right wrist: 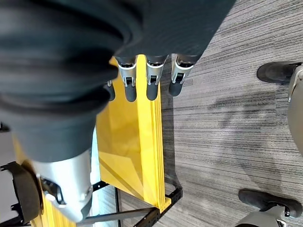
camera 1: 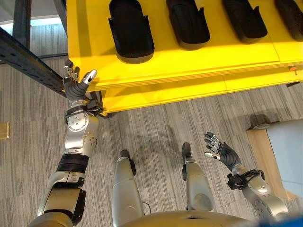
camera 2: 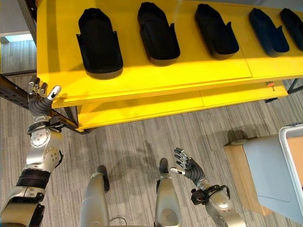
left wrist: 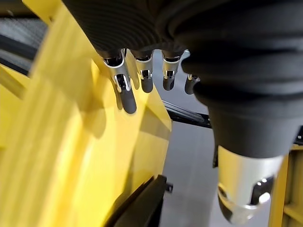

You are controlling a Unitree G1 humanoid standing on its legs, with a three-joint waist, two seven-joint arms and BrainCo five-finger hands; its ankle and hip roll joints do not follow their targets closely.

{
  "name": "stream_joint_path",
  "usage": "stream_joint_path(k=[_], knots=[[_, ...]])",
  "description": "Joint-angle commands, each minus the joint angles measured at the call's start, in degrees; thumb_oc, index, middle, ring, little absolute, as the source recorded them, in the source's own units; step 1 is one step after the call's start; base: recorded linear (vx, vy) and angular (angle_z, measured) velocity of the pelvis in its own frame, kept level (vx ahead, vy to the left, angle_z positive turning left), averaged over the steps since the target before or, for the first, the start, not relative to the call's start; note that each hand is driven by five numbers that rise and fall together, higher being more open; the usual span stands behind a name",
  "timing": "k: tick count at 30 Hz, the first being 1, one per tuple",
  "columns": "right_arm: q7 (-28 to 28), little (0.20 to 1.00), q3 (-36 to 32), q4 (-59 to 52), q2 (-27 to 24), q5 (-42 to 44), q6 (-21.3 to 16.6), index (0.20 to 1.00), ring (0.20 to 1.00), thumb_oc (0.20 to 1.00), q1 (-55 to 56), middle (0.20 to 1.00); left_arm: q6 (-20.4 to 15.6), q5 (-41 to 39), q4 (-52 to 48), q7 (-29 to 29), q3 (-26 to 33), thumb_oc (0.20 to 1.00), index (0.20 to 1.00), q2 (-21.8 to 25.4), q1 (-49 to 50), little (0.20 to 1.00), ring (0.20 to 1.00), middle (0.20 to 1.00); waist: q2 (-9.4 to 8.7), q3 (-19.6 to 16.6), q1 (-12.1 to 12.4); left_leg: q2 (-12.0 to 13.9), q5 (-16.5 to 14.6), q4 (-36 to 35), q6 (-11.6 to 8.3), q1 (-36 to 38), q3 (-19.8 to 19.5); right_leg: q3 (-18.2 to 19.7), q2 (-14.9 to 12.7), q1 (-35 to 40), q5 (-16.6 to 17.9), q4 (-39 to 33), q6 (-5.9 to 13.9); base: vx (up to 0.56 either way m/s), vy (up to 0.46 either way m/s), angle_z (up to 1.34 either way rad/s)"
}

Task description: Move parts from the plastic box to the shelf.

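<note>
Several black moulded parts (camera 1: 131,29) lie in a row on the top board of the yellow shelf (camera 1: 199,61). My left hand (camera 1: 75,82) is raised at the shelf's left front corner, open, fingers straight and holding nothing. My right hand (camera 1: 218,150) hovers low over the carpet in front of the shelf, open and empty too. In the left wrist view the fingers (left wrist: 127,97) point along the shelf's yellow edge (left wrist: 71,156). A grey plastic box (camera 2: 289,165) stands at the far right.
A dark steel rack beam (camera 1: 28,61) runs diagonally at the left, close to my left hand. The box rests on a low wooden stand (camera 2: 239,170) at the right. Grey striped carpet (camera 1: 156,123) lies between me and the shelf.
</note>
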Motion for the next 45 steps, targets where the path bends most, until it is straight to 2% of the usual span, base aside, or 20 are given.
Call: stream_joint_path(k=[1, 3, 4, 6, 7, 9, 11, 15, 17, 21, 30, 45], knots=[[0.4, 1.000, -4.6, -3.3, -1.6, -0.4, -3.0, 1.000, 1.000, 1.000, 0.7, 1.000, -0.5, 13.3, -5.8, -1.6, -1.8, 1.000, 1.000, 2.3, 3.2, 1.000, 1.000, 1.000, 1.24, -0.7, 0.5, -2.4, 6.7, -8.2, 1.10, 0.7, 0.0, -1.1, -0.2, 0.6, -4.8, 7.6, -3.28, -0.01, -0.023, 0.04], [0.8, 1.000, -5.1, -3.1, -1.3, -0.3, -3.3, 1.000, 1.000, 1.000, 0.6, 1.000, 0.1, 20.9, -9.2, -2.5, -3.0, 1.000, 1.000, 4.3, 5.5, 1.000, 1.000, 1.000, 1.35, -0.6, 0.7, -2.4, 6.7, -8.6, 1.05, 1.2, 0.0, -1.2, -0.1, 1.0, -5.1, 7.7, -3.35, 0.00, 0.000, 0.00], [0.8, 1.000, -5.1, -3.1, -1.3, -0.3, -3.3, 1.000, 1.000, 1.000, 0.6, 1.000, 0.1, 20.9, -9.3, -2.5, -3.0, 1.000, 1.000, 4.3, 5.5, 1.000, 1.000, 1.000, 1.33, -0.6, 0.7, -2.4, 6.7, -8.6, 1.05, 1.3, 0.0, -1.1, -0.1, 1.0, -5.1, 7.7, -3.35, 0.00, 0.000, 0.00], [1.1, 1.000, -5.3, -3.0, -1.0, -0.2, -3.6, 1.000, 1.000, 1.000, 0.3, 1.000, 0.7, 29.6, -13.6, -3.5, -4.8, 1.000, 1.000, 6.9, 7.7, 1.000, 1.000, 1.000, 1.46, -0.5, 0.9, -2.2, 6.8, -8.8, 0.93, 2.0, 0.0, -1.1, -0.1, 1.5, -5.3, 8.0, -3.35, -0.01, -0.031, 0.03], [1.1, 1.000, -5.3, -3.0, -1.0, -0.2, -3.6, 1.000, 1.000, 1.000, 0.3, 1.000, 0.7, 29.6, -13.6, -3.5, -4.8, 1.000, 1.000, 6.9, 7.7, 1.000, 1.000, 1.000, 1.46, -0.4, 0.9, -2.2, 6.8, -8.8, 0.93, 2.0, 0.0, -1.1, -0.1, 1.5, -5.3, 8.0, -3.35, -0.02, -0.040, 0.05], [0.9, 1.000, -5.6, -3.6, -1.2, -0.1, -4.0, 1.000, 1.000, 1.000, 0.1, 1.000, 0.9, 38.1, -17.5, -3.5, -6.8, 1.000, 1.000, 9.9, 8.3, 1.000, 1.000, 1.000, 1.69, -0.1, 1.0, -2.1, 7.0, -9.1, 0.77, 2.7, -0.1, -1.2, -0.1, 1.9, -5.6, 8.2, -3.36, -0.02, -0.038, 0.03], [0.8, 1.000, -5.6, -4.0, -1.2, -0.1, -4.2, 1.000, 1.000, 1.000, -0.1, 1.000, 0.7, 39.2, -18.8, -3.8, -7.6, 1.000, 1.000, 10.2, 8.5, 1.000, 1.000, 1.000, 1.74, 0.0, 1.0, -2.0, 7.1, -9.2, 0.77, 2.9, 0.0, -1.2, -0.1, 2.1, -5.6, 8.1, -3.36, -0.01, -0.017, 0.00], [0.2, 1.000, -5.8, -4.8, -1.6, -0.8, -4.9, 1.000, 1.000, 1.000, -0.3, 1.000, 0.8, 51.5, -24.2, -4.8, -10.5, 1.000, 1.000, 14.6, 8.5, 1.000, 1.000, 1.000, 2.19, 0.4, 1.0, -1.8, 7.4, -10.0, 0.59, 4.0, 0.0, -1.1, 0.2, 2.5, -5.9, 8.2, -3.33, -0.02, -0.037, 0.02], [0.1, 1.000, -6.1, -4.9, -1.7, -0.9, -5.0, 1.000, 1.000, 1.000, -0.2, 1.000, 0.7, 52.4, -24.7, -5.2, -11.2, 1.000, 1.000, 14.9, 8.7, 1.000, 1.000, 1.000, 2.23, 0.4, 1.0, -1.7, 7.5, -10.3, 0.56, 4.2, -0.1, -1.1, 0.3, 2.6, -5.9, 8.1, -3.36, -0.01, -0.018, 0.00], [-0.3, 1.000, -6.5, -5.7, -2.7, -1.3, -5.4, 1.000, 1.000, 1.000, 0.0, 1.000, 0.4, 60.4, -25.9, -5.5, -14.2, 1.000, 1.000, 18.0, 7.8, 1.000, 1.000, 1.000, 2.54, 0.5, 0.6, -1.4, 8.0, -11.1, 0.40, 4.7, 0.0, -1.0, 0.8, 2.3, -6.1, 8.3, -3.45, -0.01, -0.020, -0.01], [-0.4, 1.000, -7.3, -6.5, -3.1, -1.3, -5.3, 1.000, 1.000, 1.000, 0.8, 1.000, 1.2, 67.4, -24.7, -6.3, -17.5, 1.000, 1.000, 18.4, 4.9, 1.000, 1.000, 1.000, 2.84, 0.1, 0.1, -1.0, 9.3, -12.9, 0.11, 5.4, 0.1, -0.6, 1.4, 1.8, -6.0, 8.3, -3.67, 0.00, -0.007, -0.01], [-1.5, 1.000, -7.3, -6.8, -3.0, -1.1, -5.2, 1.000, 1.000, 1.000, 0.5, 1.000, 4.7, 70.9, -16.6, -4.5, -22.8, 1.000, 1.000, 13.0, -3.3, 1.000, 1.000, 1.000, 3.23, 0.0, -1.0, -0.3, 9.3, -13.2, -0.18, 5.5, 0.5, -0.1, 2.0, 0.6, -6.7, 9.4, -4.10, 0.00, -0.008, -0.04]])
